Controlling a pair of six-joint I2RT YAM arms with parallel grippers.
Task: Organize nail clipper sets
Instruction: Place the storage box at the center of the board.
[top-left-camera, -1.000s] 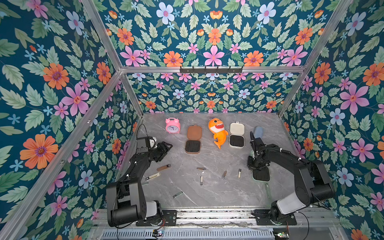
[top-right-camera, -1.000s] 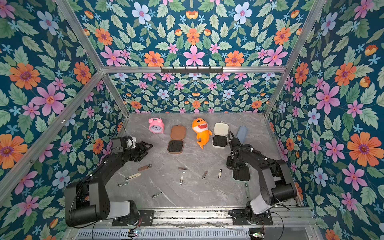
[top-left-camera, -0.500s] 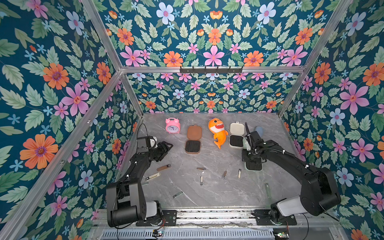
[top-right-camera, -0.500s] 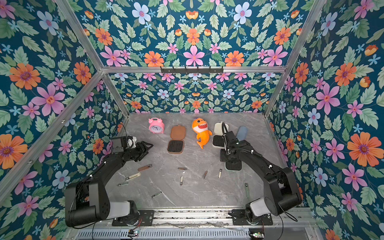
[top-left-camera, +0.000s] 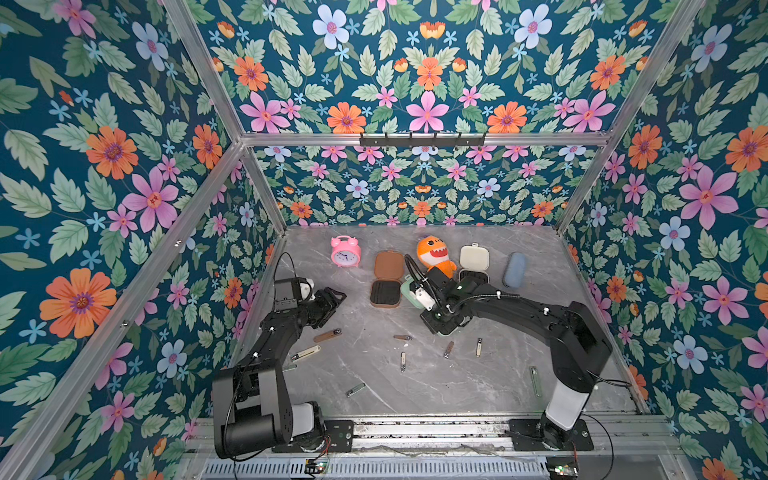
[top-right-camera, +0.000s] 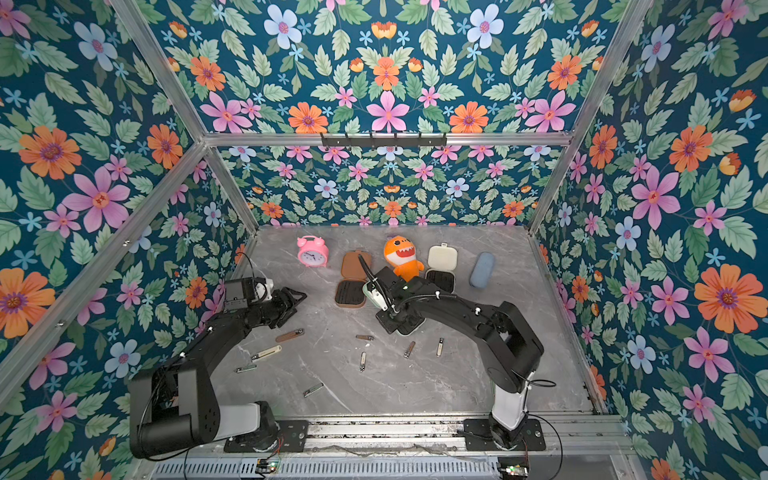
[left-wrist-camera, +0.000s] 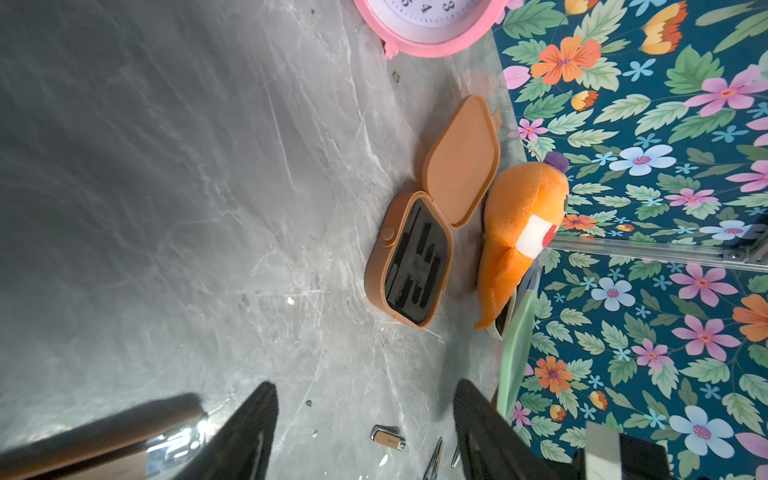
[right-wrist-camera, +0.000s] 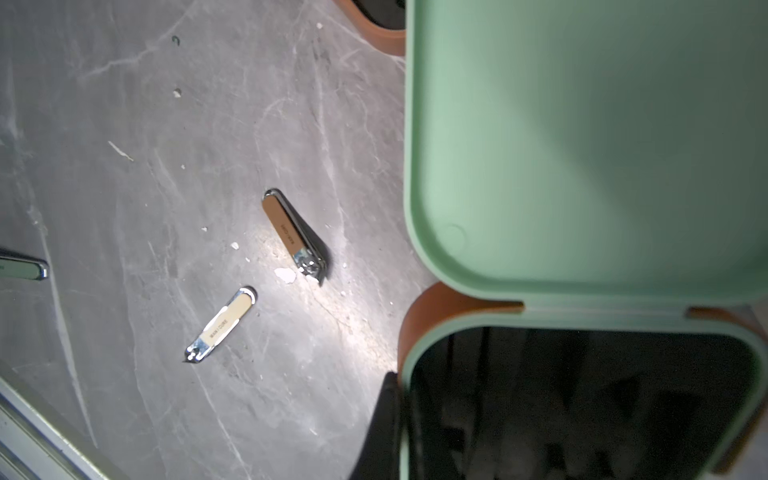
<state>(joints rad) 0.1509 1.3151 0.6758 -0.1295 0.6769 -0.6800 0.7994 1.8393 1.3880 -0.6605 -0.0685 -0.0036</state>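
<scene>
The mint green case (right-wrist-camera: 582, 145) hangs open with my right gripper (right-wrist-camera: 405, 424) shut on the wall of its black-lined base. In both top views its lid (top-left-camera: 409, 296) sits just right of the open brown case (top-left-camera: 386, 293). The cream case (top-left-camera: 474, 257) lies open at the back. Several loose clippers lie on the marble floor, among them a brown one (right-wrist-camera: 293, 235) and a cream one (right-wrist-camera: 220, 324). My left gripper (top-left-camera: 336, 297) hovers open and empty at the left, a small brown clipper (left-wrist-camera: 388, 437) below between its fingers (left-wrist-camera: 249, 432).
A pink alarm clock (top-left-camera: 345, 251), an orange shark plush (top-left-camera: 434, 253) and a blue-grey pouch (top-left-camera: 514, 270) stand along the back. A green tool (top-left-camera: 535, 380) lies near the right arm's base. Flowered walls close in on three sides.
My right arm has carried the mint green case from the right side leftward to beside the brown case. The left arm has stayed in place.
</scene>
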